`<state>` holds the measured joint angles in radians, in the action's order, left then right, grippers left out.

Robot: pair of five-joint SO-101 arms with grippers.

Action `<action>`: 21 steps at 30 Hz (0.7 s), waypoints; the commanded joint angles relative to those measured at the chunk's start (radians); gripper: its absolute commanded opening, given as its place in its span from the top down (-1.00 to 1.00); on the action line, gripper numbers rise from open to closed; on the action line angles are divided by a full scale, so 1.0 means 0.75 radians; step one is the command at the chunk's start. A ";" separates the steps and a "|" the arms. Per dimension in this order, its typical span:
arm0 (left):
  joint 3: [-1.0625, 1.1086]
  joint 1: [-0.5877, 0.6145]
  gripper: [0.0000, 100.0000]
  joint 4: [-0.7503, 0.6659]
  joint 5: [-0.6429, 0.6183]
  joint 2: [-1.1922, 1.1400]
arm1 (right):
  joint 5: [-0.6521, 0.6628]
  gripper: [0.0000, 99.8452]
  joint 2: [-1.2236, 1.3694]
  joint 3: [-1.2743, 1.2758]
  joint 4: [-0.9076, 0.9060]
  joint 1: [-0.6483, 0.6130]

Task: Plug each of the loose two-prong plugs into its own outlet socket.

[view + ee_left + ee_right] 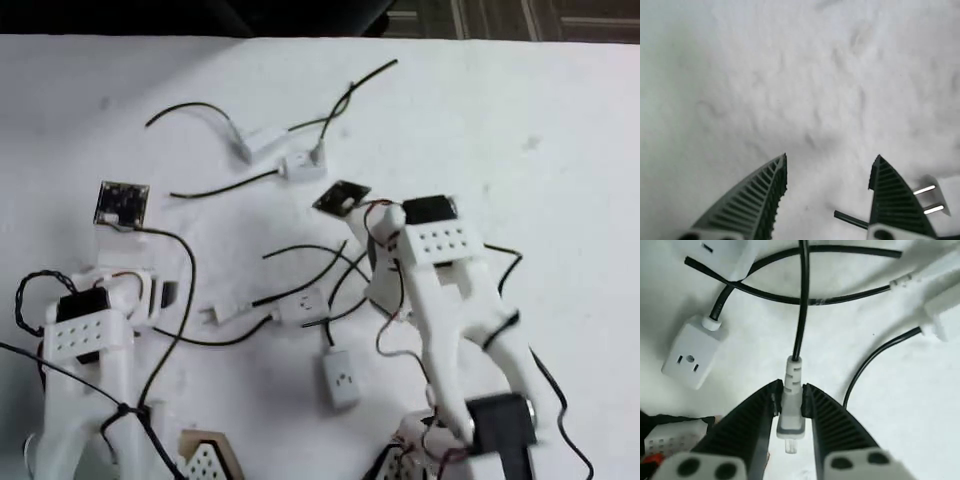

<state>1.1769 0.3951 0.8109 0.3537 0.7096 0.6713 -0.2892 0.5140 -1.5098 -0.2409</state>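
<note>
**K:** White worktop [560, 120], black cords strewn across it. Right side first?

**M:** Right pincer [791, 389] clamped on a white plug [791, 412]. Ribbed fingers [752, 422] press both flanks of the plug body. The plug's black cord [801, 305] runs straight away from the tips and crosses a second cord farther out.

**K:** Any outlet near it?

**M:** Face-up socket [690, 357] lying flat, slots showing, on its own cord. It sits off to one side of the held plug, clearly apart, no contact.

**K:** Left side?

**M:** Left pincer [831, 158] spread wide, nothing between the tips, bare worktop below. Loose plug [940, 196] lies just outside one finger [892, 200], two metal prongs visible. Cannot tell whether plug and finger touch.

**K:** From above?

**M:** High view puts that loose plug on the worktop between the two arms, prongs turned toward the left arm [90, 340]. Middle socket [305, 305] lies just beside it. Right arm [460, 320] is bent over the centre of the worktop. Near socket [342, 378] lies closer to the arm bases, face up. At the far side, two more white blocks lie close together: far block [262, 140] and its neighbour [300, 165], each trailing a cord. Too small to tell plug from socket there.
</note>
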 commanded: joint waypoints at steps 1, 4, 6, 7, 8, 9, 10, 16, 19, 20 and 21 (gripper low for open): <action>-0.010 -0.005 0.46 -0.051 -0.014 0.038 | -0.100 0.97 -0.163 -0.043 -0.026 0.007; -0.010 -0.048 0.46 -0.047 -0.012 0.038 | -0.217 0.97 -0.228 -0.041 -0.026 -0.019; -0.012 -0.085 0.46 -0.045 -0.008 0.038 | -0.317 0.97 -0.255 -0.041 -0.019 -0.034; -0.014 -0.105 0.46 -0.045 -0.008 0.038 | -0.368 0.97 -0.265 -0.041 -0.015 -0.038; -0.018 -0.124 0.47 -0.043 -0.006 0.038 | -0.415 0.97 -0.271 -0.043 -0.007 -0.040; -0.020 -0.144 0.47 -0.041 -0.006 0.038 | -0.479 0.97 -0.273 -0.043 0.019 -0.034; -0.023 -0.165 0.47 -0.041 0.004 0.038 | -0.548 0.97 -0.277 -0.043 0.052 -0.026; -0.174 -0.261 0.54 0.133 0.184 0.028 | -0.845 0.97 -0.275 -0.041 0.183 0.052; -0.311 -0.287 0.54 0.256 0.190 0.028 | -0.902 0.97 -0.285 -0.041 0.181 0.026; -0.350 -0.298 0.54 0.284 0.190 0.030 | -0.935 0.97 -0.287 -0.041 0.181 0.007; -0.378 -0.310 0.54 0.307 0.192 0.034 | -0.972 0.97 -0.287 -0.041 0.181 -0.009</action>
<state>1.0296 0.2018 0.9582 0.4841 0.7096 0.0038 -0.4657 0.5140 -1.3871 -0.2194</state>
